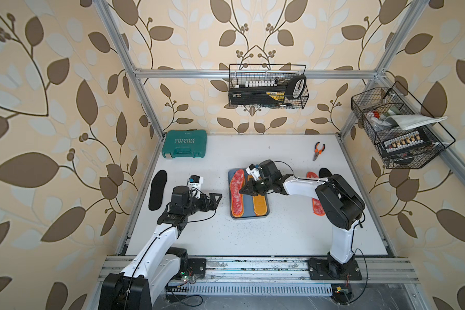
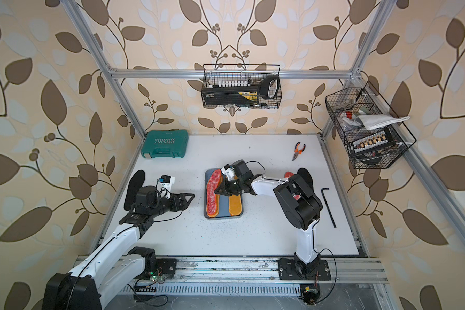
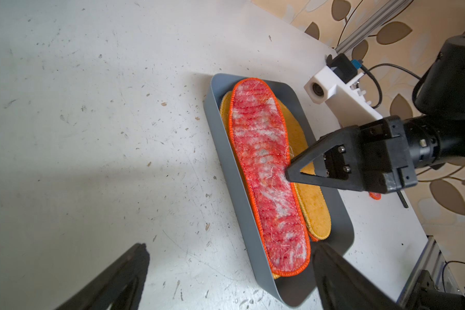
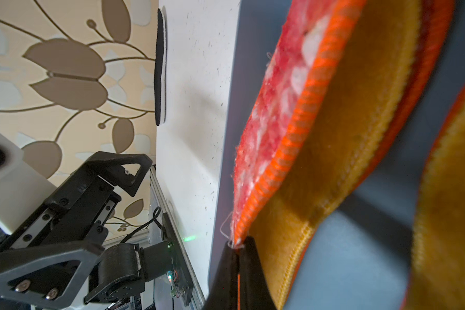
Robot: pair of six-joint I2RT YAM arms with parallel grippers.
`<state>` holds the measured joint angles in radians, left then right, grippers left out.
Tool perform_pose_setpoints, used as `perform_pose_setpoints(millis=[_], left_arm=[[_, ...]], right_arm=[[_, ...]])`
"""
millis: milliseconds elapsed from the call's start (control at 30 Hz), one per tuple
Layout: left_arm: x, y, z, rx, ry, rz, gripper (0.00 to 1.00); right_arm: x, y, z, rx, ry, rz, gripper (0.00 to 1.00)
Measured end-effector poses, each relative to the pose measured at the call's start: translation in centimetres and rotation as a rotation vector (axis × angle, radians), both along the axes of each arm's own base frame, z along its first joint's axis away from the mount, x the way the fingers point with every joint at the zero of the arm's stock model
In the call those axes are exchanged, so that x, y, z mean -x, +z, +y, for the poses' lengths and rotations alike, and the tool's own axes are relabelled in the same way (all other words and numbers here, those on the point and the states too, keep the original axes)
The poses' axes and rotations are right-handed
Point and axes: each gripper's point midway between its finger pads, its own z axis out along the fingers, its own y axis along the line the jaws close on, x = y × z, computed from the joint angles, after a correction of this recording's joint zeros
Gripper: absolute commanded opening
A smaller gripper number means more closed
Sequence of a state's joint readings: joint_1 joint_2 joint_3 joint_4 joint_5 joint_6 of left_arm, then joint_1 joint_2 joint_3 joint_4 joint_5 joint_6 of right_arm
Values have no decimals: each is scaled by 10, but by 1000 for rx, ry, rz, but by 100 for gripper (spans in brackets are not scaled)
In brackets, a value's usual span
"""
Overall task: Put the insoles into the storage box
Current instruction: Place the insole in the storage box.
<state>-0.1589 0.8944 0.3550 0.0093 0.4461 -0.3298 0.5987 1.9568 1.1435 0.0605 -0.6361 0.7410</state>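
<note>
Left wrist view shows the storage box [image 3: 215, 128] with yellow insoles [image 3: 312, 212] inside and a red insole [image 3: 263, 171] on top, and the right gripper [image 3: 289, 171] is pinched tight on that red one's orange edge. The left gripper [image 1: 215, 200] is wide open, holding nothing, just beside the box. Two black insoles [image 1: 157, 190] and one more red insole [image 1: 318, 208] lie out on the table [image 1: 253, 241], so the job looks about half done.

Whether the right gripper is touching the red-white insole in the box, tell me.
Touching. The right wrist view shows the right gripper shut on the red-white insole, its orange edging pinched between the jaws.
</note>
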Motion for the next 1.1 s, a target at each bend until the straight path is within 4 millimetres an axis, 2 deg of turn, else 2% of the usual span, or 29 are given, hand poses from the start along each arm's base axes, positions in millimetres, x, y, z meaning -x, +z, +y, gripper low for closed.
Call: perform_pose_setpoints(millis=[300, 900, 1100], left_arm=[[0, -2, 0, -1, 0, 6, 99], [0, -4, 0, -4, 2, 16, 99], [0, -4, 1, -5, 4, 16, 99]], right_arm=[[0, -12, -8, 108, -5, -6, 20], [4, -16, -4, 276, 29, -49, 42], [6, -16, 0, 328, 40, -60, 46]])
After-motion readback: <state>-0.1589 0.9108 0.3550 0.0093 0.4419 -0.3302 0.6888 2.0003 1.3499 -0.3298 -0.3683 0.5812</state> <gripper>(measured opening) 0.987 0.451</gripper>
